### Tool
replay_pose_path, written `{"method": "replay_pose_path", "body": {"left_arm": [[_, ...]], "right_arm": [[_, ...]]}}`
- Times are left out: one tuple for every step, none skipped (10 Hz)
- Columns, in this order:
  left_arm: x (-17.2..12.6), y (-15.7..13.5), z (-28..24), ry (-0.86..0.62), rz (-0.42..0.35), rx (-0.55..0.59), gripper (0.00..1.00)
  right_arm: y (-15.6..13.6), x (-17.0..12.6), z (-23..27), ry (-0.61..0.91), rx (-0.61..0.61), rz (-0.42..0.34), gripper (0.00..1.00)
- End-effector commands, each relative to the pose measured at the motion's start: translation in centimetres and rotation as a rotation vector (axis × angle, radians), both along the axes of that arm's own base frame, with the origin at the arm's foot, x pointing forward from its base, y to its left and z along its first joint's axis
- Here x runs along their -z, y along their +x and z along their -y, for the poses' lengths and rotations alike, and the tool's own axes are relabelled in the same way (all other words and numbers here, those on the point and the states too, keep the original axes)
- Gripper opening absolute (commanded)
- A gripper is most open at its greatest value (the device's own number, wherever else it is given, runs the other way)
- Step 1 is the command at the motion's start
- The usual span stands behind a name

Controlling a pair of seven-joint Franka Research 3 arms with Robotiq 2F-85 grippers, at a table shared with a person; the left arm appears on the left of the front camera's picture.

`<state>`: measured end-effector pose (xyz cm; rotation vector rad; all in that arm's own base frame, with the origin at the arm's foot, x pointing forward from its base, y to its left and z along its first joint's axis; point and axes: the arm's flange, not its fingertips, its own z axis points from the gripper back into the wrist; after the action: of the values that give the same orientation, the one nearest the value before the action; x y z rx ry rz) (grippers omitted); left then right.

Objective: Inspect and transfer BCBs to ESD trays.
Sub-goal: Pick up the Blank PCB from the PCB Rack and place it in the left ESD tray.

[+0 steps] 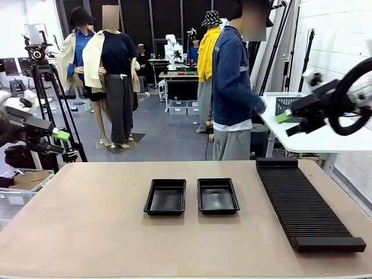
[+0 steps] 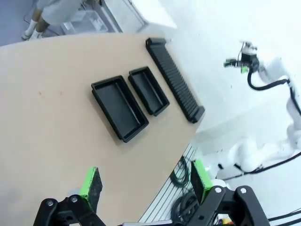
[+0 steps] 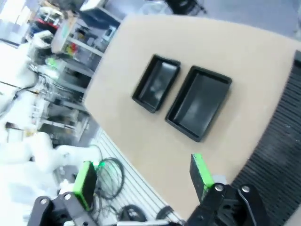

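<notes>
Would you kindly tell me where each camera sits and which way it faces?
Front view: fixed between the arms, looking across the table at the person; left tool and right tool held up at the picture's sides.
Left wrist view: on the left arm, above the table's edge, looking down past its open tool at the ESD trays and slotted rack.
Right wrist view: on the right arm, looking down past its open tool at the same trays and rack.
Shared: all three hold both trays and the rack.

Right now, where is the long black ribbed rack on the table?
In the front view the ribbed rack lies on the right of the table, just right of the right-hand ESD tray, apart from it.
</notes>
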<state>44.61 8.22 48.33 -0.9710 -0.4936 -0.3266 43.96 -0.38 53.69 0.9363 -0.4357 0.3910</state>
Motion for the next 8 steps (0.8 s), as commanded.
{"method": "replay_pose_path", "body": {"left_arm": [[0.4,-1.1,-1.5,-0.090,-0.005,-0.079,1.00],[0.6,-1.4,-3.0,-0.126,-0.002,-0.125,1.00],[0.7,-2.1,-4.6,-0.113,-0.008,-0.150,1.00],[0.9,-2.5,-6.0,-0.113,-0.010,-0.166,1.00],[1.3,-2.8,-7.2,-0.135,-0.015,-0.195,1.00],[1.6,-3.0,-8.1,-0.140,-0.009,-0.205,1.00],[1.7,-3.3,-8.7,-0.143,0.013,-0.189,1.00],[1.7,-3.5,-8.8,-0.146,0.013,-0.188,1.00]], "right_arm": [[-0.7,1.8,3.9,0.147,0.043,-0.032,1.00],[-1.5,2.7,6.2,0.227,0.071,-0.013,1.00],[-2.6,3.9,8.1,0.270,0.118,0.000,1.00],[-3.4,4.8,8.9,0.280,0.132,0.009,1.00],[-4.4,5.3,9.6,0.291,0.136,0.029,1.00],[-5.4,5.5,10.1,0.292,0.135,0.058,1.00],[-6.4,6.0,10.5,0.257,0.139,0.071,1.00],[-7.1,6.2,10.7,0.264,0.142,0.078,1.00]]}}
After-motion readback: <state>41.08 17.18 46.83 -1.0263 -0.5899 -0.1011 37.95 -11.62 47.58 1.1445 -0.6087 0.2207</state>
